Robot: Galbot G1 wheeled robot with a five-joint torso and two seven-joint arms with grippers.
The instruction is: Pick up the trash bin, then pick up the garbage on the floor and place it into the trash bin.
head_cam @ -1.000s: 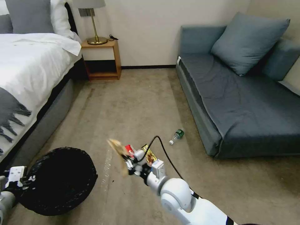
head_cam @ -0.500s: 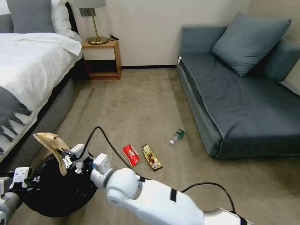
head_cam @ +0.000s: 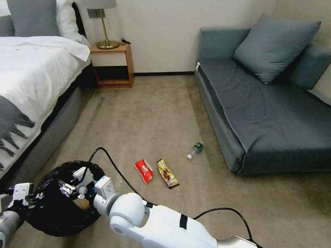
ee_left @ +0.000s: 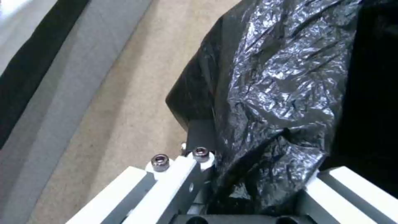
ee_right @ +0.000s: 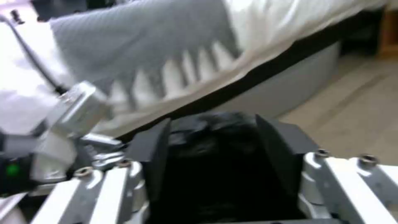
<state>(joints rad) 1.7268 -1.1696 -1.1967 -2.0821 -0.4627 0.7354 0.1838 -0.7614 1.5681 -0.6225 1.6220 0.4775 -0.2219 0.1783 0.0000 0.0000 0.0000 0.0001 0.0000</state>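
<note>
Your left gripper (head_cam: 32,199) holds one trash bin (head_cam: 51,220) off the floor, fingers clamped on its bagged rim. Your right gripper (head_cam: 67,188) hangs over the bin mouth, fingers spread and empty; one brown scrap (head_cam: 82,204) lies inside. Three pieces are left on the floor: one red packet (head_cam: 144,170), one gold wrapper (head_cam: 167,173), one bottle (head_cam: 195,150).

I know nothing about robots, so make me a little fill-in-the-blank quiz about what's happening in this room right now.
1. The right hand hangs open over the ____.
2. The left hand grips the trash bin by its bag-covered ____.
3. On the carpet, the red snack packet lies right beside the gold-brown ____.
4. The small bottle lies on the floor nearest the ____.

Missing words: trash bin; rim; bar wrapper; sofa
</note>
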